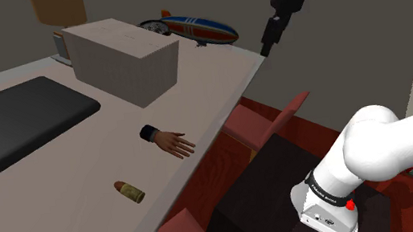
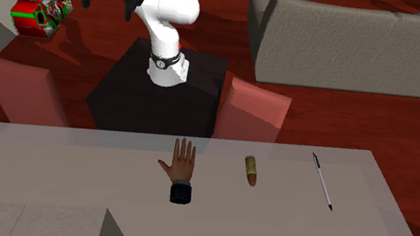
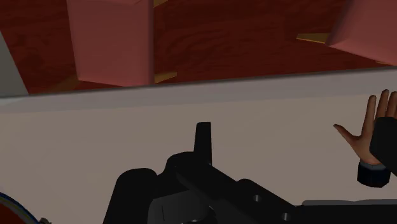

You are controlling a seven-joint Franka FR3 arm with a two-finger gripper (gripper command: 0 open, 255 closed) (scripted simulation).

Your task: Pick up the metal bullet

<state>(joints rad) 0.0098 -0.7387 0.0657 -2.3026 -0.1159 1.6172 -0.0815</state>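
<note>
**Brass-coloured bullet (image 1: 129, 191) flat on pale table (image 1: 64, 225); gripper (image 2: 109, 11) released**

Lies between a model hand (image 2: 182, 165) and a pen (image 2: 323, 181), near the table's edge by two red chairs (image 2: 252, 111). Hangs high, fingers (image 2: 134, 2) spread apart, grasping nothing, well apart from the bullet.

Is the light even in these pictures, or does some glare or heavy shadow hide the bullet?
Shoulder view: the bullet lies plainly lit on the table, no glare; the box has one darker side. Second exterior view: even light on the bullet, no strong shadow. Wrist view: the table is evenly pale, without glare.
</note>
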